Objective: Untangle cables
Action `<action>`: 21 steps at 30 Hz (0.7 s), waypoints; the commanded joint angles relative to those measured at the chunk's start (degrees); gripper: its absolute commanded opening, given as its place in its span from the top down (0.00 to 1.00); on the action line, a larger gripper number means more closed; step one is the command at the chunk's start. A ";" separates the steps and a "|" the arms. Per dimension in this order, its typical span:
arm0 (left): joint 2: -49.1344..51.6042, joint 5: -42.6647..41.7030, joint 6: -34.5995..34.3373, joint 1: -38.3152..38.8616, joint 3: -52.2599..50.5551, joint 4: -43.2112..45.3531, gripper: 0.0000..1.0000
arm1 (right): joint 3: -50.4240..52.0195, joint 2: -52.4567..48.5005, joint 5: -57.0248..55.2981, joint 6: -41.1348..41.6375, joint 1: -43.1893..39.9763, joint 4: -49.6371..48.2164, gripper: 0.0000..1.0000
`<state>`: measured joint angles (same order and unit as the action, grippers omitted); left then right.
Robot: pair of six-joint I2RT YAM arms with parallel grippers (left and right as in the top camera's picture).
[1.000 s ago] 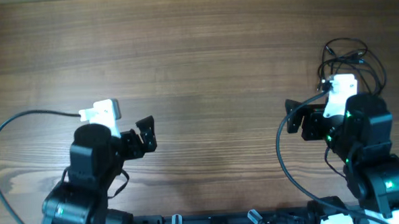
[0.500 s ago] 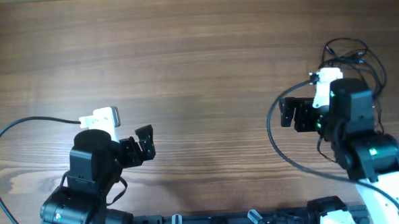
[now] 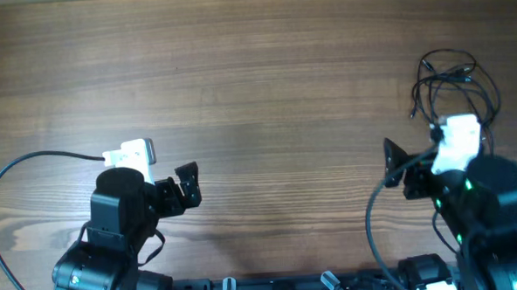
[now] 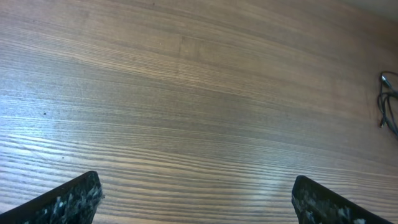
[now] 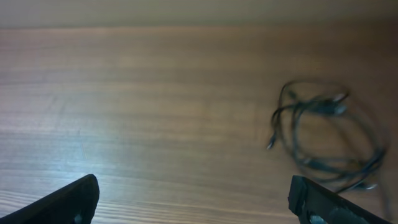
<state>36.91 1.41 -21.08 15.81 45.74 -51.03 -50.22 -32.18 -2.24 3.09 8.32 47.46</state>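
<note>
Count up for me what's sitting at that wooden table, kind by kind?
Robot grippers: 2, the left gripper and the right gripper, both open
Tangle of thin black cables: 1, single cords too snarled to count
Total: 3

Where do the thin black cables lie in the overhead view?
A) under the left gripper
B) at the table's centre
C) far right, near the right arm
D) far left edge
C: the cables form a loose tangle at the far right.

Open table [image 3: 255,75] mid-span; cables [image 3: 459,71] the lone obstacle, far right
</note>
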 commanded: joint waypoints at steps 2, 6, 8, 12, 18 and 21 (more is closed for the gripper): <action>-0.04 -0.28 0.94 0.15 -0.50 0.13 0.00 | 3.04 7.41 -2.45 -6.12 -0.13 -5.79 0.00; -0.04 -0.28 0.94 0.15 -0.50 0.13 0.00 | 14.32 15.82 -0.28 -6.05 -0.15 -24.41 0.00; -0.04 -0.28 0.94 0.15 -0.50 0.13 0.00 | 19.43 19.15 -0.26 -5.90 -0.15 -32.63 0.00; -0.04 -0.28 0.94 0.15 -0.50 0.13 0.00 | 29.68 25.00 -0.28 -5.92 -0.22 -48.06 0.00; -0.04 -0.28 0.92 0.15 -0.50 0.13 0.00 | 41.20 30.56 -0.28 -1.57 -3.74 -63.65 0.00; -0.04 -0.28 0.92 0.15 -0.50 0.13 0.00 | 45.20 31.98 -0.28 -1.46 -4.55 -67.87 0.00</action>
<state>36.91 1.41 -21.08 15.81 45.69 -51.03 -8.16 -1.87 -3.03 -0.03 4.51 -17.72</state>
